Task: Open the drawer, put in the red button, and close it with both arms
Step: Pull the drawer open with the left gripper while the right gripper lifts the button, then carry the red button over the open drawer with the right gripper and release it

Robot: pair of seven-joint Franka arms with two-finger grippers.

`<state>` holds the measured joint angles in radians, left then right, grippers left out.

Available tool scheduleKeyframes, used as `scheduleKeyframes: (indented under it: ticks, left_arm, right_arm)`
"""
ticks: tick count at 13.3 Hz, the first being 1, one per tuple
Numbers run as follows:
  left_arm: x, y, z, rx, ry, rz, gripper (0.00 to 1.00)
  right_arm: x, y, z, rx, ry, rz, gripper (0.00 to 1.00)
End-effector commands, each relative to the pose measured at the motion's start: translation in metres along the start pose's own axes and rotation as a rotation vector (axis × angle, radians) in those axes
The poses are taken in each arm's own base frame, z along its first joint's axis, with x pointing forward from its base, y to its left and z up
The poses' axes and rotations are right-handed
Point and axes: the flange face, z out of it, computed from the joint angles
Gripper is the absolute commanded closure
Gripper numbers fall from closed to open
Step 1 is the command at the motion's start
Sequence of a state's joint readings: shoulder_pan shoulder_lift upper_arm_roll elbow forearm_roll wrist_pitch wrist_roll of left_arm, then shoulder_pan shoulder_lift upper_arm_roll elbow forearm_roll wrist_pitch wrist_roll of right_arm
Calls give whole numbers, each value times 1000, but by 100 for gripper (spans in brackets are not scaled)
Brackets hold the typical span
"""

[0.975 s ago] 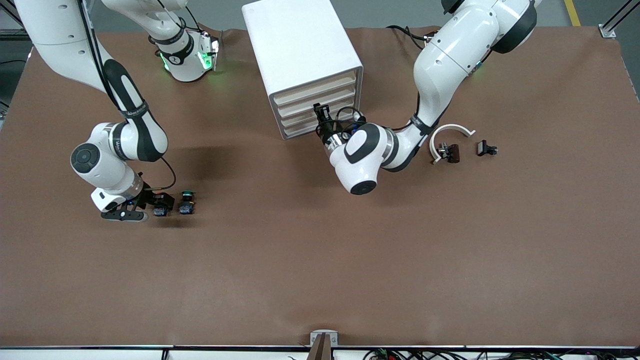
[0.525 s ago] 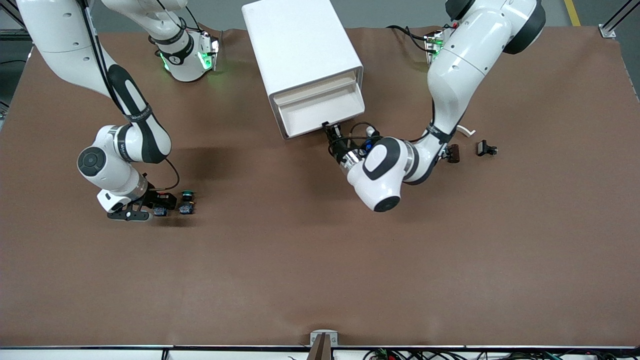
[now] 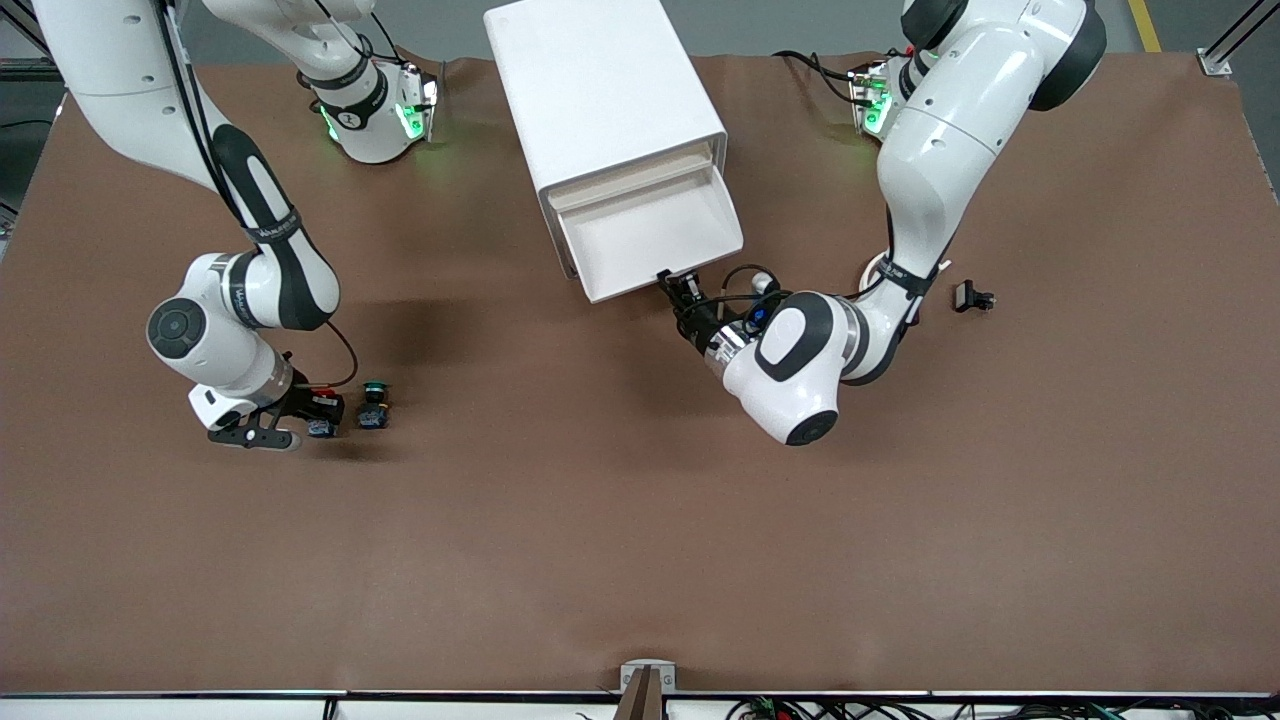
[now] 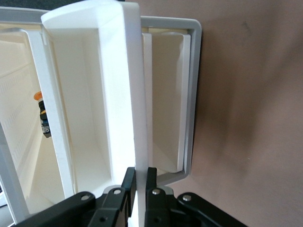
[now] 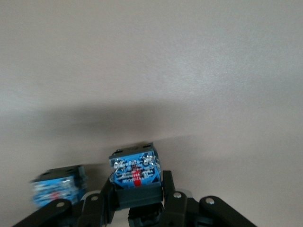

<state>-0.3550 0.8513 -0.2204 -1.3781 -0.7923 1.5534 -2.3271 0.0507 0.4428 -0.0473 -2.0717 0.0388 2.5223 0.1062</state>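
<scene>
— Where do I stand on the drawer?
— It's out: the drawer (image 3: 655, 240), upper centre of the front view, juts from the cabinet (image 3: 600, 90). My left gripper (image 3: 668, 284) is pinched on its front lip.

— And the red button?
— At lower left of that view my right gripper (image 3: 322, 420) has clamped the red button (image 3: 322, 428), just beside the green button (image 3: 374, 413). I can't tell whether it is off the table (image 3: 640, 560).

— What's left?
— By my reading: carry it over, drop it in, and push the drawer shut with both arms.
</scene>
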Motion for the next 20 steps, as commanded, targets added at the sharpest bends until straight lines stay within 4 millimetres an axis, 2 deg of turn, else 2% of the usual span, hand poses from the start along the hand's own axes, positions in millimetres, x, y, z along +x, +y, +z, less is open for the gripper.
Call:
scheduleKeyframes:
  ticks: [1,2,3,4,6,8,10,12,13,14,16,17,20]
  left_arm:
    - [3,18,-15,-30,-28,29,100]
    - [2,19,-21,-44,-36,43,87]
    - [2,19,-24,-53,-40,54,48]
    - [2,18,-26,-59,-39,69,0]
    - [3,18,-37,-80,-47,87,0]
    - [2,15,-53,-131,-38,140,0]
    - [-2,4,-74,-179,-41,204,0]
    - [8,5,-106,-243,-56,218,0]
    - [11,3,-116,-259,-60,238,0]
    - [17,0,-130,-287,-63,264,0]
    - [27,-4,-153,-330,-70,292,0]
    - [32,-14,-169,-363,-75,321,0]
    - [44,-27,-197,-430,-54,414,0]
  right_arm:
    - [12,-38,-83,1,-66,80,100]
    - [11,-57,-112,-6,-99,115,100]
    - [4,-79,-137,-16,-124,152,100]
    - [-8,-109,-165,-31,-146,201,100]
    - [-44,-168,-209,-38,-149,271,100]
    - [-86,-234,-237,-35,-142,345,100]
    - [-121,-289,-249,4,-154,426,100]
    - [-162,-345,-253,19,-129,484,100]
    - [-182,-368,-253,30,-115,523,100]
    - [-203,-389,-252,42,-104,544,100]
    - [-235,-416,-246,66,-89,588,100]
    - [-249,-428,-242,75,-82,599,100]
    - [-274,-451,-218,51,-15,631,100]
